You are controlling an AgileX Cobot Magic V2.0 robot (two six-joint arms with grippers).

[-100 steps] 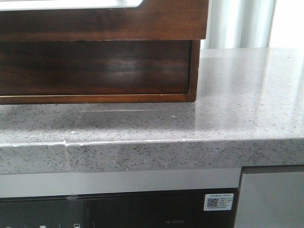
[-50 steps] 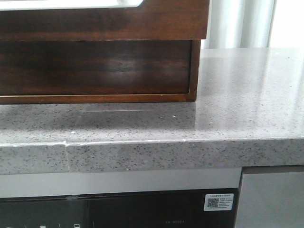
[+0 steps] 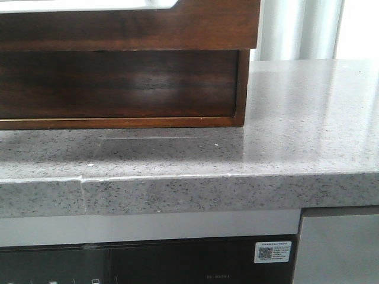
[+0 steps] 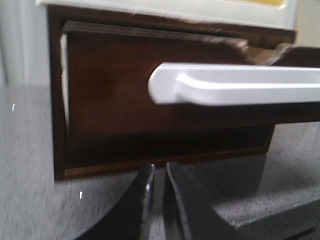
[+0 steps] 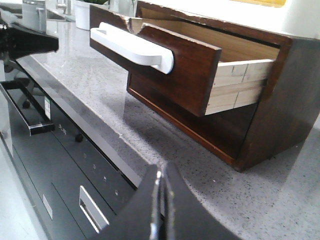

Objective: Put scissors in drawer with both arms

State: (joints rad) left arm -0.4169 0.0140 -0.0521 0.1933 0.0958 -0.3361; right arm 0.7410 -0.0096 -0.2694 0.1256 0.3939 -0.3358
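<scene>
The scissors show in no view. The drawer (image 3: pixel 130 26) is the upper one of the wooden cabinet. It stands pulled out, with a dark brown front, a white bar handle (image 5: pixel 135 45) and a pale inside of which I see only the side wall (image 5: pixel 240 82). It also shows in the left wrist view (image 4: pixel 110 100). My left gripper (image 4: pixel 158 166) hangs low over the counter in front of the cabinet, its fingers a narrow slit apart and empty. My right gripper (image 5: pixel 162 167) is shut and empty over the counter's front edge. Neither gripper shows in the front view.
The lower drawer front (image 3: pixel 118 83) is shut and glossy. The grey speckled counter (image 3: pixel 296 130) runs right of the cabinet. A black appliance front (image 5: pixel 50 165) sits below the counter edge. A dark arm part (image 5: pixel 25 42) shows at the far end of the counter.
</scene>
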